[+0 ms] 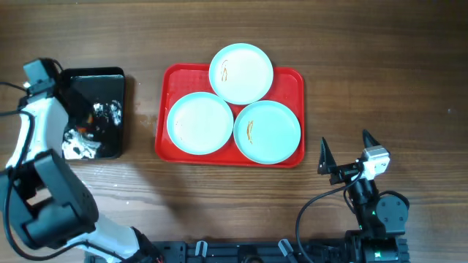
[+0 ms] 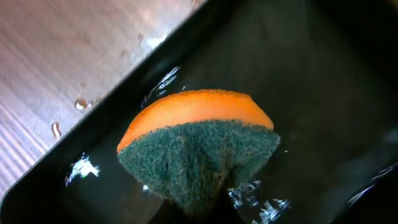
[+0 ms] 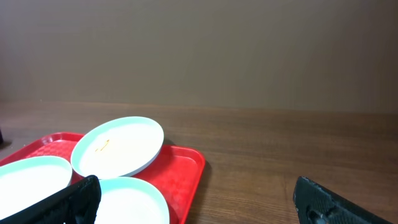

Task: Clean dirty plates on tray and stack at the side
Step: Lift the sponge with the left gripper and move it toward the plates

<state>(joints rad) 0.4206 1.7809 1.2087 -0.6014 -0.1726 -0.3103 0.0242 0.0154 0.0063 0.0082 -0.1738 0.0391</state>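
Red tray apart from R tool.

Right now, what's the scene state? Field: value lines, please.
red tray: holds all three plates
top plate: orange smear
right plate: orange smear
left plate: no clear smear
stack: none yet
left gripper: shut on sponge, over black tray
right gripper: open, empty, off the red tray

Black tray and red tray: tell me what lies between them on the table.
Nothing stands there. The overhead view shows only a strip of bare wooden table between the black tray and the red tray.
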